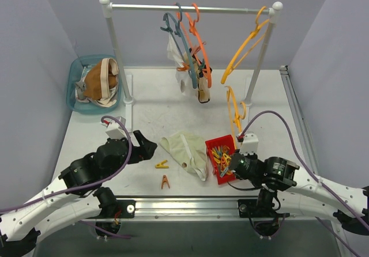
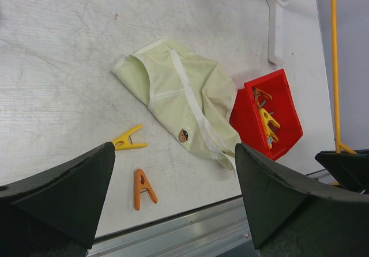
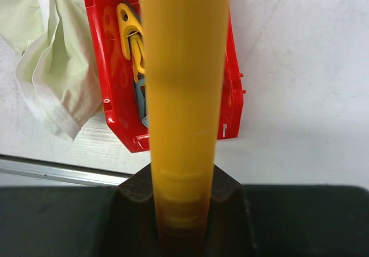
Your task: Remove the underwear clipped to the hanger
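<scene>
Left wrist view: left gripper [image 2: 174,153] spread apart near pale underwear [image 2: 179,95]; right gripper [image 3: 183,191] clamps yellow hanger [image 3: 183,67]

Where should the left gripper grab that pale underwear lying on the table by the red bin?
Probably the end farthest from the red bin, nearest the open left gripper, coming straight down from above. The underwear lies flat and limp, so only a top pinch gathers cloth, and its other end rests against the bin.
</scene>
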